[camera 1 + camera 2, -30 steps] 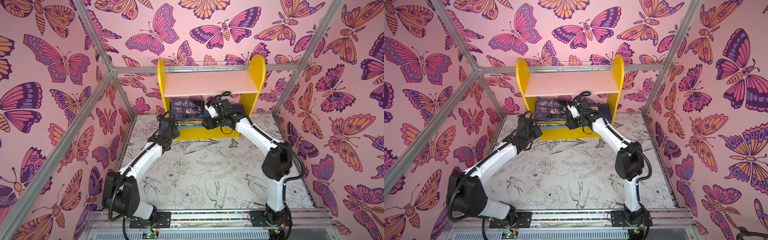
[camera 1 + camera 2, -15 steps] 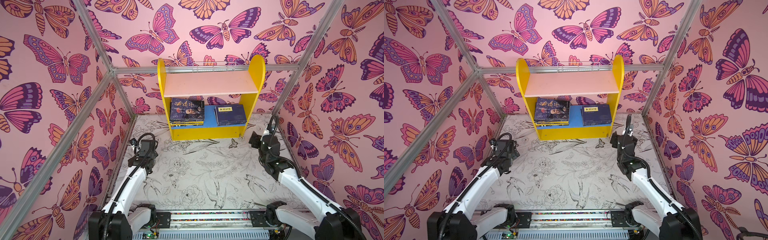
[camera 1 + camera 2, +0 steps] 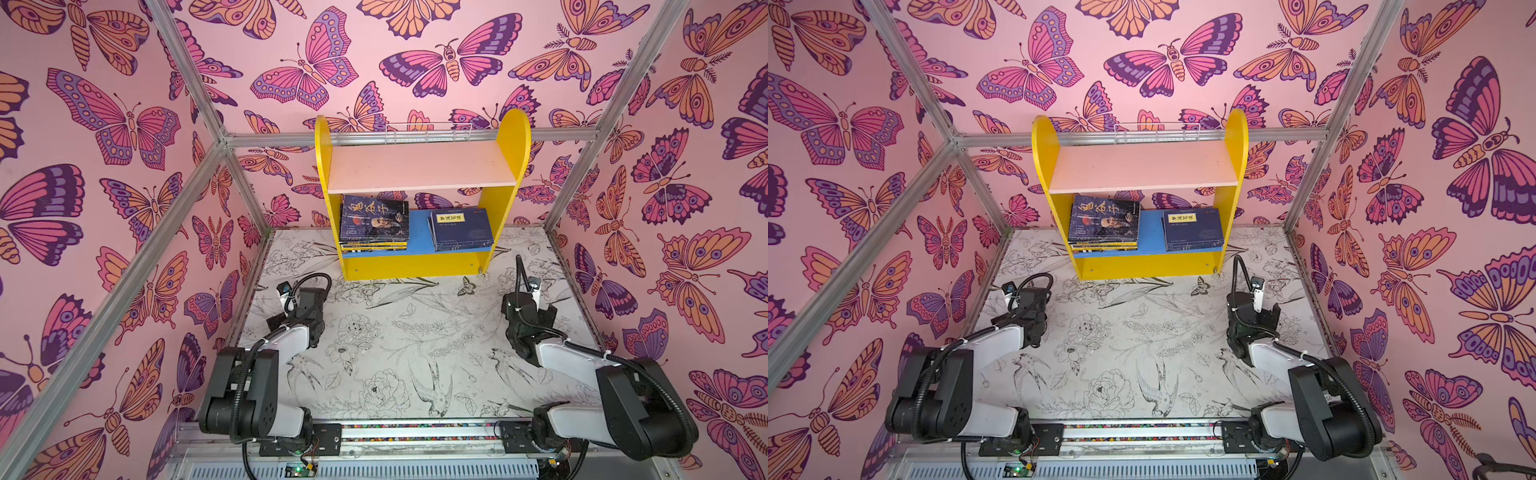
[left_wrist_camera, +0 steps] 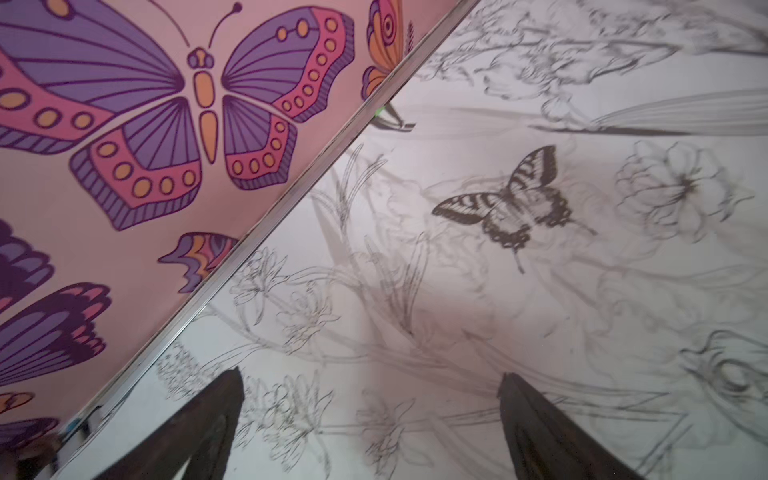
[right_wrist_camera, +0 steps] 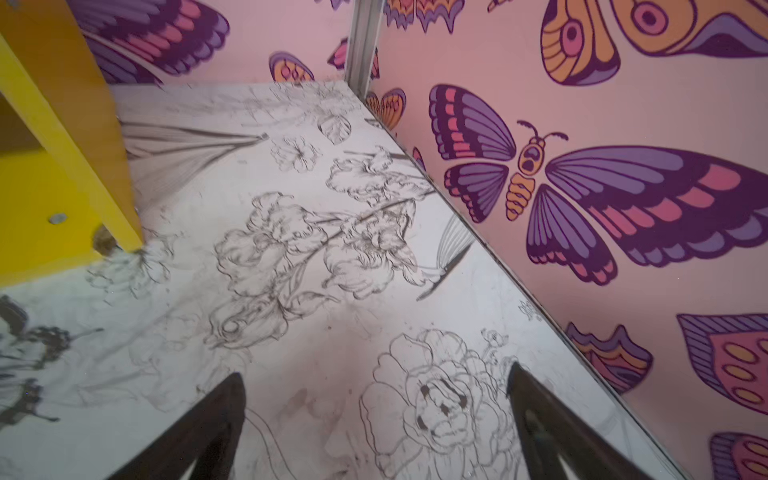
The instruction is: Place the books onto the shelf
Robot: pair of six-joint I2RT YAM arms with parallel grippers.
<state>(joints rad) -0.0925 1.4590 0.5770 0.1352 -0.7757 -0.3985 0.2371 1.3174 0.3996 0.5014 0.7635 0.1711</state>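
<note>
The shelf (image 3: 411, 266) (image 3: 1142, 264) stands at the back of the table, with yellow sides, a bare pink upper board and a blue lower board. Two piles of books lie flat on the lower board in both top views. The left pile has a dark cover with white characters (image 3: 374, 222) (image 3: 1104, 222). The right pile is navy with a yellow label (image 3: 461, 228) (image 3: 1192, 228). My left gripper (image 3: 291, 320) (image 4: 372, 374) hangs open and empty over the table by the left wall. My right gripper (image 3: 536, 313) (image 5: 374, 370) is open and empty near the right wall, in front of the shelf's yellow side (image 5: 50, 124).
The table (image 3: 395, 340) is a white sheet printed with flowers and birds. Pink butterfly walls close it in on the left, back and right, with metal rails (image 4: 291, 216) along their lower edges. Both arm bases sit on the front rail (image 3: 415, 432).
Both arms have drawn back from the shelf's lower board to the near sides of the table, and both grippers have opened. The two book piles stay on the blue board.
</note>
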